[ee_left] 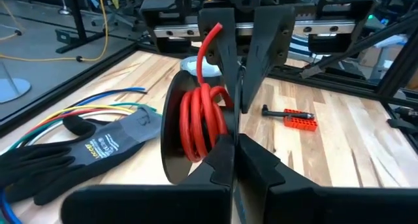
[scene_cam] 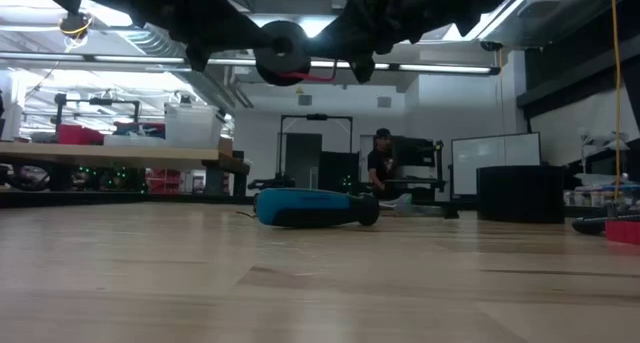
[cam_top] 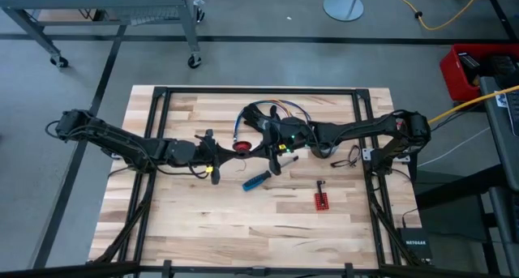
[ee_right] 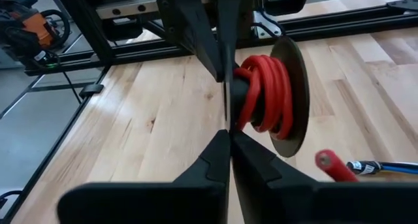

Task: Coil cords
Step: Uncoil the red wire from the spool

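A red cord point(ee_left: 204, 119) is wound on a small black spool point(cam_top: 242, 146) with two thin disc flanges. The spool hangs in the air between my two grippers, above the table's middle, and shows in the low view point(scene_cam: 282, 51). The cord's free end point(ee_left: 212, 38) sticks out of the winding. My left gripper point(cam_top: 229, 148) comes from the left and my right gripper point(cam_top: 258, 144) from the right. Both are shut on the spool. Dark thin cords point(cam_top: 350, 156) lie on the table by the right arm. My left gripper pinches the rim of one thin black flange point(ee_left: 234, 129) between its two fingers, coming level from the table's left. The flange stands on edge and the spool is clear of the table. My right gripper pinches the same flange at its opposite rim point(ee_right: 226, 113) between its two fingers, coming level from the table's right. The red winding point(ee_right: 264, 93) and the other flange point(ee_right: 295, 93) lie to one side of the fingers.
A blue-handled screwdriver point(cam_top: 258, 179) lies under the grippers toward the near edge. A red block with a black key point(cam_top: 322, 198) lies nearer still. A black glove with coloured wires point(ee_left: 85, 145) lies behind the spool, toward the far edge point(cam_top: 272, 114).
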